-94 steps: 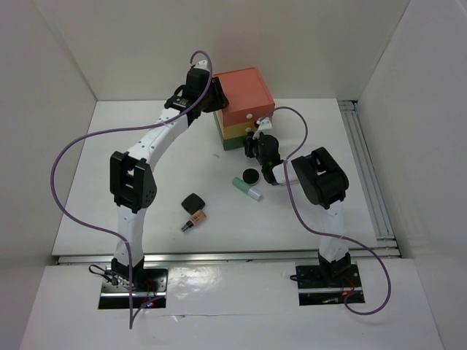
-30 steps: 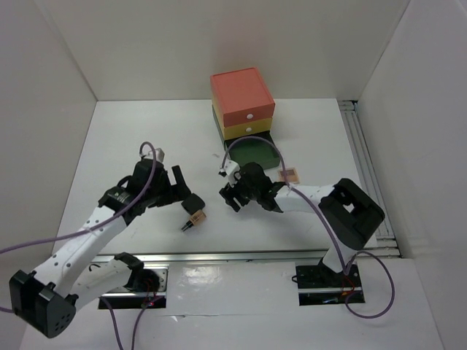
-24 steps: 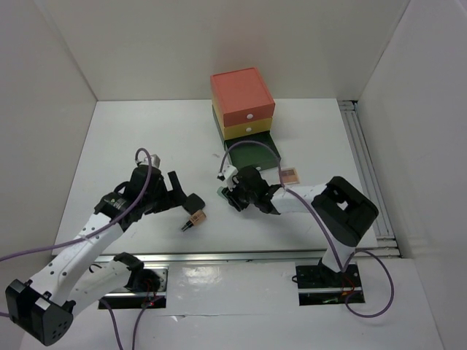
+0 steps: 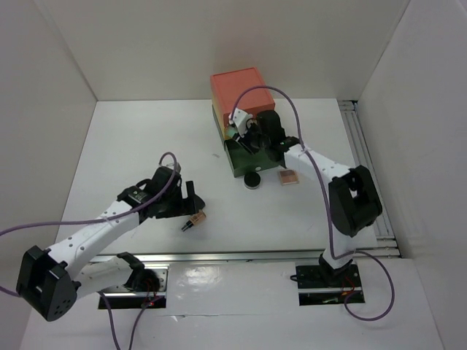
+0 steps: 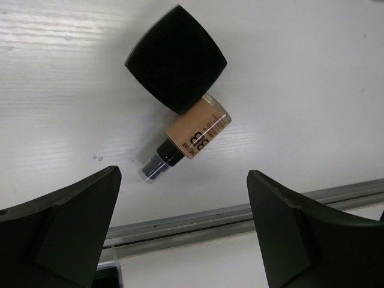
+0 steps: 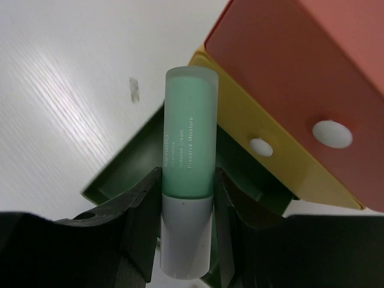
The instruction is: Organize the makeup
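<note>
The right tool (image 6: 187, 201) is clamped on the mint-green plastic tube with a white cap (image 6: 188, 144), its fingers pressed against the tube's sides near the cap end. It holds the tube in the air over the pulled-out dark green bottom drawer (image 6: 135, 165) of the coral-yellow-green stacked drawer box (image 4: 241, 91). The step in hand looks like stowing the tube: the next move calls for lowering it inside the drawer's walls, clear of the yellow drawer (image 6: 264, 135) above, and only then parting the fingers so that it lies flat. The left tool (image 5: 183, 180) hangs with its fingers wide apart above the bench (image 5: 300, 72), holding nothing. Just beyond them lie the glossy black square compact (image 5: 176, 59) and the beige foundation bottle with a black pump (image 5: 191, 139), touching, the compact's corner against the bottle's base. That arm seems lined up for its own pick; the bottle lies slantwise, so the wrist would likely need turning to close across its narrow body. A round black pot (image 4: 252, 180) and a small pink palette (image 4: 290, 177) rest on the bench just in front of the open drawer, not yet put away, so the task looks only partway done.
</note>
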Motion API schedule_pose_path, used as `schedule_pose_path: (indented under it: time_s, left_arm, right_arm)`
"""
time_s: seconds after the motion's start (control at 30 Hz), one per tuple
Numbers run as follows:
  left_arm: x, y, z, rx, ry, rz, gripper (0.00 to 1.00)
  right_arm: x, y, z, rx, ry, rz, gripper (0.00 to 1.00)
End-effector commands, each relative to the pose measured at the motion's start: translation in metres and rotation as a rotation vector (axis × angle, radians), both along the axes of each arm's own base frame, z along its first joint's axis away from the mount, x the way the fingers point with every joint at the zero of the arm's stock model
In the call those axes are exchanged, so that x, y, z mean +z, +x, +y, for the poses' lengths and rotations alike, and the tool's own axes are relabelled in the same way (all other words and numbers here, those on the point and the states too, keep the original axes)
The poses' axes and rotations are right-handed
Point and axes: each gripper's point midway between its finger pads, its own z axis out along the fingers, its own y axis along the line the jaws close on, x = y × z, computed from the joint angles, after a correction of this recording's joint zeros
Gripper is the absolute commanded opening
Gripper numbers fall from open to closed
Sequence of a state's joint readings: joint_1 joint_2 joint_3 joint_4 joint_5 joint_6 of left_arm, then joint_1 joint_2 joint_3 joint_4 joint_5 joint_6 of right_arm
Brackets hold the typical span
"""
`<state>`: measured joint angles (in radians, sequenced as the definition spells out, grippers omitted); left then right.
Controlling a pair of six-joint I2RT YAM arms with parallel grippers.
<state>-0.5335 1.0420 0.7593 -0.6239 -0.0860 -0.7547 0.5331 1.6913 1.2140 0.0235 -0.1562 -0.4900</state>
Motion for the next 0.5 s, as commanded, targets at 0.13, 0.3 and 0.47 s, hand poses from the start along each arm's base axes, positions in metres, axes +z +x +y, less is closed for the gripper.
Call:
schedule_pose_path:
  time_s: [0.13,0.3,0.47]
  left_arm:
    - [-0.023,-0.011,-0.021,-0.131,0.039,0.041,1.0]
    - [-0.04,-0.013,-0.033,-0.184,0.057,0.055,0.99]
    - [-0.057,-0.006,-0.033,-0.177,0.14,0.094,0.96]
  right_arm:
    - [-0.056,0.016,-0.014,0.247,-0.23,0.113,0.09]
    - [-0.073,0.028,-0.022,0.189,-0.243,0.14,0.22]
    - [-0.06,0.021,-0.024,0.161,-0.202,0.135,0.57]
